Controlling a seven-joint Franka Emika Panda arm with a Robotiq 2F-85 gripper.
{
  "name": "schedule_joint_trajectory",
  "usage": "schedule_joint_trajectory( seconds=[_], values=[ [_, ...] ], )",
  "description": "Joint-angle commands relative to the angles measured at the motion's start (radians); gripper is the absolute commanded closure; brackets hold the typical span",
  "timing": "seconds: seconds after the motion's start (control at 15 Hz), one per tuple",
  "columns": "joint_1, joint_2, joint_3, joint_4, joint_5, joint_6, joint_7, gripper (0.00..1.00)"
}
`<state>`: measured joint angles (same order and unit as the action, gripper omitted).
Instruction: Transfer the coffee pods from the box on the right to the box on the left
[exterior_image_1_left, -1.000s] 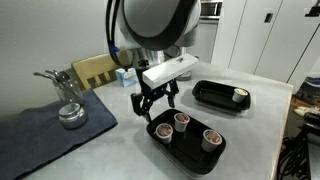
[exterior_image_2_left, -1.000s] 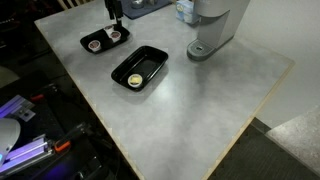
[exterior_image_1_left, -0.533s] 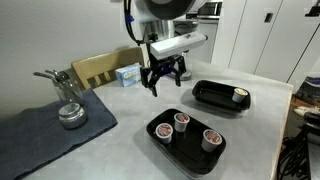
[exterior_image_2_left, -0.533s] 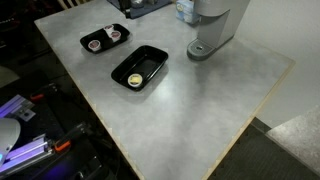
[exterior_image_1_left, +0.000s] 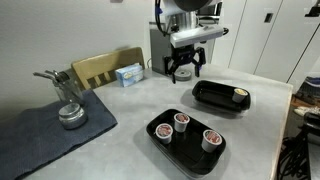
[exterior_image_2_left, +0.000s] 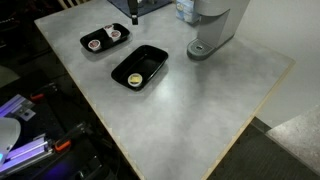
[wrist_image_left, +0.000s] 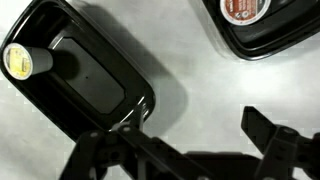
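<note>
Three brown-red coffee pods (exterior_image_1_left: 182, 120) stand in the near black tray (exterior_image_1_left: 190, 155); in an exterior view this tray (exterior_image_2_left: 92, 37) sits close to the table's edge. One yellowish pod (exterior_image_1_left: 240, 95) sits in the second black tray (exterior_image_1_left: 215, 97), also seen as a pod (exterior_image_2_left: 134, 79) in a tray (exterior_image_2_left: 150, 58). My gripper (exterior_image_1_left: 185, 68) hangs open and empty in the air behind the two trays. In the wrist view the gripper (wrist_image_left: 185, 150) is over bare table between the tray (wrist_image_left: 95, 85) with the yellowish pod (wrist_image_left: 20, 62) and the other tray (wrist_image_left: 275, 35).
A coffee machine (exterior_image_2_left: 212, 25) stands at the table's back. A small blue box (exterior_image_1_left: 127, 74) and a wooden chair back (exterior_image_1_left: 95, 68) are at the far side. A dark cloth (exterior_image_1_left: 40, 135) carries a metal object (exterior_image_1_left: 68, 105). The table edge (exterior_image_2_left: 200, 130) runs near the trays.
My gripper has risen from just above the tray with three pods and moved back toward the tray with the yellowish pod, still open and empty. The pods have not moved.
</note>
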<state>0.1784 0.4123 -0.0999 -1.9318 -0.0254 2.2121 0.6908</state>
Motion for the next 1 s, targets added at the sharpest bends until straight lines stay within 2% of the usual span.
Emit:
schedule_joint_trajectory(
  seconds=[0.0, 0.4, 0.93],
  values=[
    [-0.047, -0.064, -0.016, -0.108, 0.012, 0.048, 0.069, 0.0],
    [-0.126, -0.093, -0.053, -0.203, 0.039, 0.099, 0.149, 0.0],
    [-0.202, -0.123, -0.07, -0.328, 0.138, 0.168, 0.146, 0.0]
  ],
)
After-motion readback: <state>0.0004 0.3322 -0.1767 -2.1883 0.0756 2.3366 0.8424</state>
